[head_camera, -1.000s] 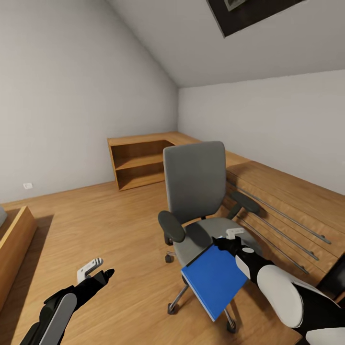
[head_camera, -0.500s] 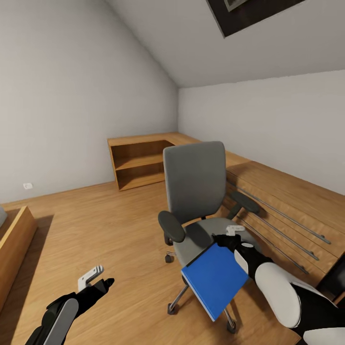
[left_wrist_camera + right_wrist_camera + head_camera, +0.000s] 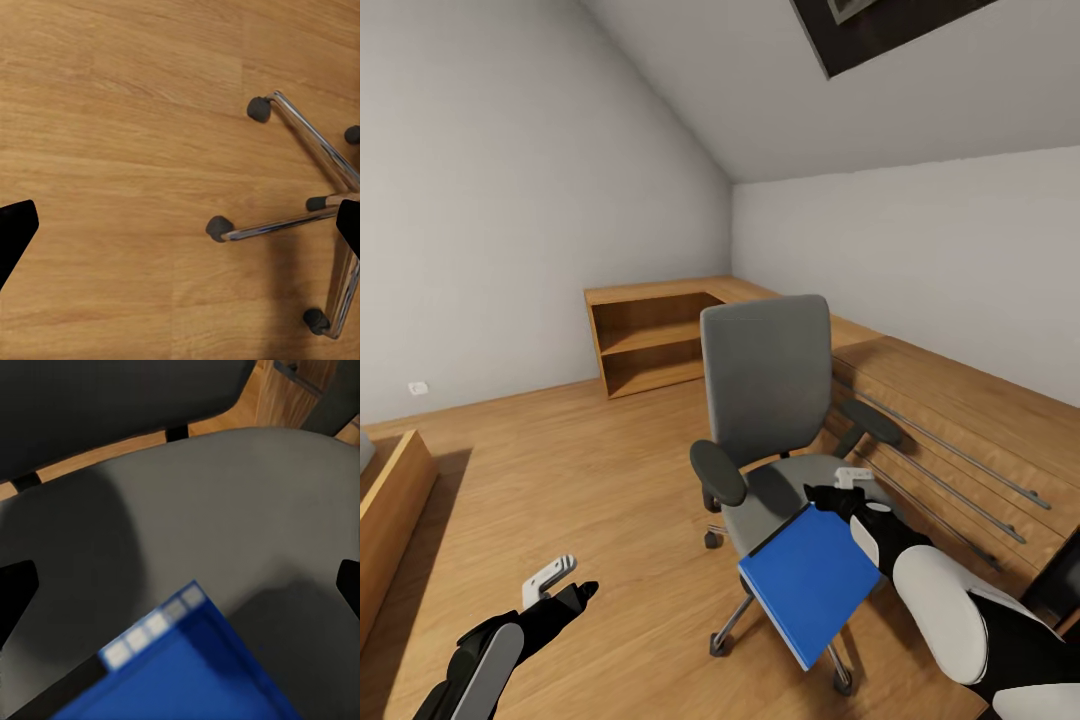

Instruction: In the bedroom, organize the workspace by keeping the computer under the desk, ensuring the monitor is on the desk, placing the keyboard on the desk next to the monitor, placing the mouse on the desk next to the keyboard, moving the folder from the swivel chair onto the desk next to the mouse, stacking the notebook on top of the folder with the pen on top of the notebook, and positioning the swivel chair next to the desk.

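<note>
Blue folder (image 3: 810, 583): your right gripper (image 3: 838, 497) sits at its upper corner, low and right of centre in the head view; whether the fingers are clamping it, you cannot tell.
Right wrist view: black fingertips (image 3: 15, 589) stand at both side edges, wide apart; the folder (image 3: 180, 675) fills the lower middle, its white-edged corner pointing up over the grey seat.
Folder position: tilted, over the front of the swivel chair (image 3: 770, 400) seat, its lower corner jutting past the seat edge.
Left gripper (image 3: 560, 585): lower left of the head view, fingers spread and holding nothing.
Left wrist view: your fingertips (image 3: 15, 229) frame bare plank floor (image 3: 127, 150); the chair's metal star base (image 3: 300, 217) and castors lie at the right side.
Head view beyond: wooden cabinet (image 3: 650, 335) behind the chair, sloped ceiling above.
</note>
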{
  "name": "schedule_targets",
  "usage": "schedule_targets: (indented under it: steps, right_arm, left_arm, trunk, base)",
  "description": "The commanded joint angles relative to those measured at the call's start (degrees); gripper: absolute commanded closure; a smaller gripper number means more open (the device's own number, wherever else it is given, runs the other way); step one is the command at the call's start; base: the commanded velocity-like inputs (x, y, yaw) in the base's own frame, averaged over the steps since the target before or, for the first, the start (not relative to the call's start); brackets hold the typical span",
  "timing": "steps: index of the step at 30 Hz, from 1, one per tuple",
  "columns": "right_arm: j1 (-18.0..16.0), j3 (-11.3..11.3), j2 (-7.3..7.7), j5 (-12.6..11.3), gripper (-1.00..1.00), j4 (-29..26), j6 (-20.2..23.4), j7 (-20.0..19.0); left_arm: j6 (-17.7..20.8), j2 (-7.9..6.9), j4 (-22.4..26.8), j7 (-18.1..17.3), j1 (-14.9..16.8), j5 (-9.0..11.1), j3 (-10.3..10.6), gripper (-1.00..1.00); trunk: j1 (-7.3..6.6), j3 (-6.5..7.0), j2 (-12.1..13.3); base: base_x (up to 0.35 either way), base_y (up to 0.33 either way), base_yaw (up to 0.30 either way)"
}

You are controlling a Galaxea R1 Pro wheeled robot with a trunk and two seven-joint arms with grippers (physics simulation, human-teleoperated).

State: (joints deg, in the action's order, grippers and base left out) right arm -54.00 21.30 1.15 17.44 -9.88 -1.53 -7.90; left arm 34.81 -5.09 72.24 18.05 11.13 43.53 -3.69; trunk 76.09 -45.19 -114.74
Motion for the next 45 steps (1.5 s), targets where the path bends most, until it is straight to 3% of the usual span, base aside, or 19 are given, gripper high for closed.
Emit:
schedule_targets:
  steps: [1, 16, 25, 30, 38, 39, 45]
  right_arm:
    - [-0.05, 0.49, 0.01, 0.34, -1.00, 0.00, 0.02, -0.27]
    - [-0.05, 0.57, 0.12, -0.49, -1.00, -1.06, 2.11, -0.23]
    - [1.15, 0.73, 0.14, -4.39, -1.00, -6.78, 8.28, -0.20]
    - [5.88, 0.70, -0.65, -5.92, -1.00, -16.11, 13.76, -0.19]
    - [16.82, 0.69, -4.92, -6.33, -1.00, -38.94, 23.07, -0.19]
    - [19.54, 0.63, -5.78, -6.37, -1.00, -43.70, 24.46, -0.19]
    - [24.12, 0.38, -7.23, -6.47, -1.00, -51.33, 26.40, -0.19]
  left_arm:
    - [0.18, -0.01, 0.08, 0.49, 0.03, 0.62, 0.00, -1.00]
    - [0.25, 0.01, 0.01, 0.49, 0.03, 0.61, 0.05, -1.00]
    - [0.22, 0.07, 0.01, 0.49, 0.03, 0.64, 0.07, -1.00]
    - [0.18, 0.08, 0.01, 0.49, 0.03, 0.63, 0.10, -1.00]
    - [0.12, 0.08, 0.29, 0.44, 0.03, 0.61, 0.24, -1.00]
    - [0.10, 0.08, 0.35, 0.43, 0.03, 0.60, 0.25, -1.00]
    - [0.09, 0.08, 0.42, 0.41, 0.03, 0.60, 0.26, -1.00]
  trunk:
    - [-0.01, -0.06, -0.03]
    - [-0.01, -0.06, -0.03]
    - [-0.01, -0.06, -0.03]
    - [-0.01, -0.06, -0.03]
    - [-0.01, -0.06, -0.03]
    - [-0.01, -0.06, -0.03]
    - [-0.01, -0.06, -0.03]
  base:
    - [0.000, 0.000, 0.000]
    - [0.000, 0.000, 0.000]
    - [0.000, 0.000, 0.000]
    - [0.000, 0.000, 0.000]
    - [0.000, 0.000, 0.000]
    - [0.000, 0.000, 0.000]
    - [0.000, 0.000, 0.000]
